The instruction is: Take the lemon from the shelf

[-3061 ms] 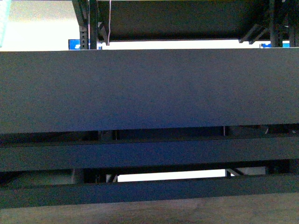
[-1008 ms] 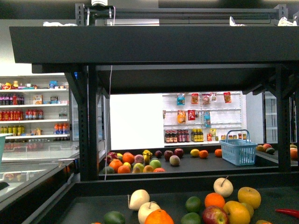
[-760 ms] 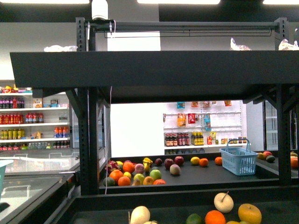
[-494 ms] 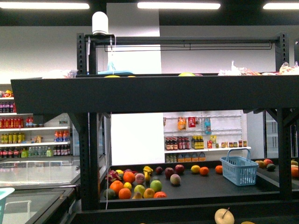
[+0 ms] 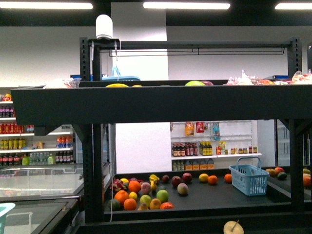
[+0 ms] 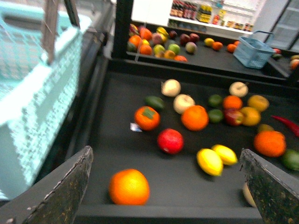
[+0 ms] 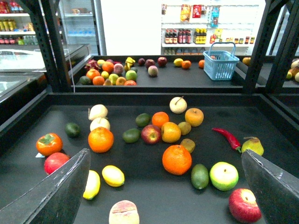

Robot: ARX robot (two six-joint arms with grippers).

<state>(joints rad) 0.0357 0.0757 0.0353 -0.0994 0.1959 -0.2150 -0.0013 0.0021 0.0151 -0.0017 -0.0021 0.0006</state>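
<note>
Hovering over shelf (image 7: pixel 280 140) | left gripper (image 6: pixel 164 153), right gripper (image 7: pixel 164 154) spread wide | lemon (image 7: pixel 113 175) below

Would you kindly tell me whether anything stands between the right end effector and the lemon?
Nothing visible does: the lemon lies uncovered on the shelf, ahead of the open right end effector, another yellow fruit beside it.
</note>
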